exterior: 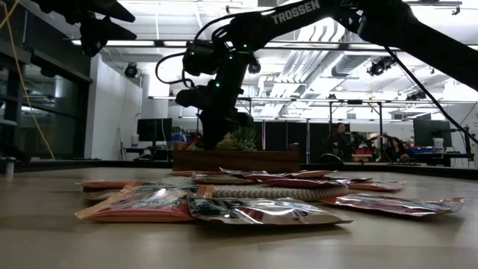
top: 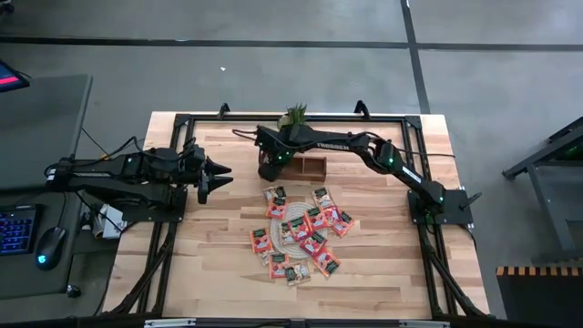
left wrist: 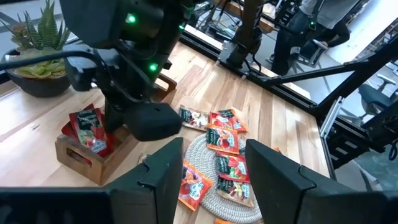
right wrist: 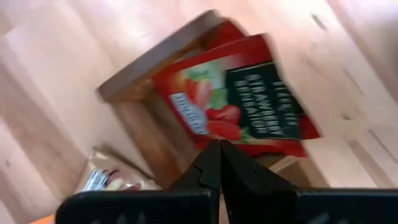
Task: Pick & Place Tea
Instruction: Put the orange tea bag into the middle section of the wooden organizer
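Tea transfer early in progress: a couple of sachets at the wooden tray, most sachets on the table

I have the right gripper [right wrist: 219, 149] over the wooden tray [top: 310, 168] at 12 o'clock from the woven mat [top: 293, 233], fingers pinched together on the edge of a red strawberry tea sachet [right wrist: 239, 99] hanging into the tray's end compartment; the left wrist view shows red sachets [left wrist: 87, 129] standing in that compartment. I judge only a few placed; roughly fifteen loose sachets [top: 301, 232] remain spread on and around the mat at table centre. The left gripper [top: 223, 177] waits at 9 o'clock from the tray, fingers apart, holding nothing. The sachets are flat squares, orange-red with dark green label panels and fruit artwork, foil glinting in the low view; a few are paler
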You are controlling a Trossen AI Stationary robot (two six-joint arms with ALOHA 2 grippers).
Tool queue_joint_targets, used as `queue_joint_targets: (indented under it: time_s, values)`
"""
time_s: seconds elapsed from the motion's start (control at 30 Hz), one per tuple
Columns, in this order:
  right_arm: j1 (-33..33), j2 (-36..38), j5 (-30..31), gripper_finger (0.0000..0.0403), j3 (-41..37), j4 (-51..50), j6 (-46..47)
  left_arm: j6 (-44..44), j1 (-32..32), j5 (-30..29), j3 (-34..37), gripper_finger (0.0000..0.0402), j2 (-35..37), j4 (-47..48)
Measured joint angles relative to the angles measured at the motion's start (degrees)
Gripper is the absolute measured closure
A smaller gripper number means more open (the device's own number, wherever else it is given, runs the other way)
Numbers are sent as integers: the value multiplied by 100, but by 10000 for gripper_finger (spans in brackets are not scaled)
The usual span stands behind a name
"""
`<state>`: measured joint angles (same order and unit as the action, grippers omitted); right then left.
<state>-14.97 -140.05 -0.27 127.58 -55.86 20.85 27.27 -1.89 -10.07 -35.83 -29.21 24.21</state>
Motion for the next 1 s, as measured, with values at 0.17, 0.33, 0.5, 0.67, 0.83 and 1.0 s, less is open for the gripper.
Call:
queue_joint_targets:
  time_s: [0.17,0.33,0.5,0.67,0.83,1.0]
  values:
    - [25,47,-6,403,25,-41,-181,0,0,0,-1,229,0,0]
    - [34,250,136,403,29,33,-335,2,0,0,1,229,2,-6]
    - [-2,467,-37,403,36,-1,-511,4,0,0,0,229,2,-5]
    - [-6,702,-239,403,36,-359,-702,6,0,-2,1,229,2,-3]
    - [33,967,-330,403,36,-894,-1031,7,0,-3,1,229,2,-4]
    - [87,1118,-314,403,36,-1206,-1210,9,0,-4,1,229,2,-7]
